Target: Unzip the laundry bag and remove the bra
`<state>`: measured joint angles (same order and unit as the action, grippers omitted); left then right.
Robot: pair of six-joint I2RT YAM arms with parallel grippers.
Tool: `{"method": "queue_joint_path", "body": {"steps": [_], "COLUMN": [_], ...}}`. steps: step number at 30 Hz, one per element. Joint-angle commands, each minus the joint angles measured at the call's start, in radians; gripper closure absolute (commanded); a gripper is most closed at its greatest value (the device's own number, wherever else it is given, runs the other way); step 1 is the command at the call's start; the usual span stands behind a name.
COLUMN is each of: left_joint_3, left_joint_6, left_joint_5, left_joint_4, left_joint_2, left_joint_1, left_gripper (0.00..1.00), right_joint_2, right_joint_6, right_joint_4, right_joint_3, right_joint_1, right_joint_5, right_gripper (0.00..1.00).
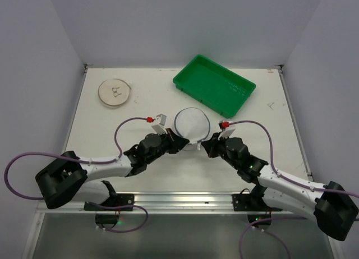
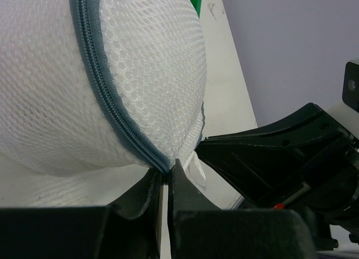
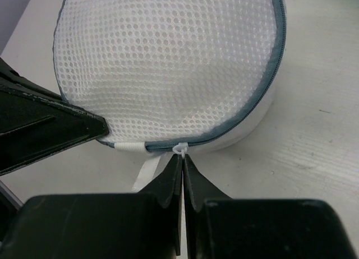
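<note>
Right gripper, jaws narrow, being used to pinch white zipper pull; left gripper being used to clamp zipper rim of laundry bag, lying mid bench between arms. Pull best being drawn along rim, bag being braced against it.

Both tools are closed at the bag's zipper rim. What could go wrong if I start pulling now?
1. The right tool seems to pinch the white zipper pull only at its very tips, so it may slip off under tension.
2. The left tool grips the laundry bag just at the rim seam. If that hold gives, the whole bag may drag along instead of unzipping.
</note>
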<state>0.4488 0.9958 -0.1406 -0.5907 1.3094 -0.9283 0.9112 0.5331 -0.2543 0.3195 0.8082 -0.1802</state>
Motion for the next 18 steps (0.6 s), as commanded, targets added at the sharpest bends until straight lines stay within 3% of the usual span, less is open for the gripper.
{"method": "queue_joint_path", "body": {"steps": [1,10,14,18], "left_joint_3": [-0.027,-0.024,-0.022,0.054], "left_joint_6": [0.000,-0.028,-0.045,-0.129], "left_joint_5": [0.025,0.133,0.240,0.285], "left_joint_4": [-0.026,-0.014,-0.009,0.067], "left_joint_2": [-0.041,-0.062,-0.065,-0.053], "left_joint_1": [0.022,0.072,0.159,0.192], "left_gripper": [1.00,1.00,1.00,1.00], "right_joint_2": [-0.041,-0.046,-0.046,-0.046], "right_joint_6": [-0.007,-0.024,-0.030,-0.038], "right_joint_4": [-0.008,0.065,0.118,0.150], "right_joint_3": [0.000,0.030,0.049,0.062], "right_joint_1": [-0.001,-0.001,-0.001,-0.001], "right_joint_5": [-0.047,-0.048,-0.065,-0.071], "right_gripper": [1.00,1.00,1.00,1.00]}}
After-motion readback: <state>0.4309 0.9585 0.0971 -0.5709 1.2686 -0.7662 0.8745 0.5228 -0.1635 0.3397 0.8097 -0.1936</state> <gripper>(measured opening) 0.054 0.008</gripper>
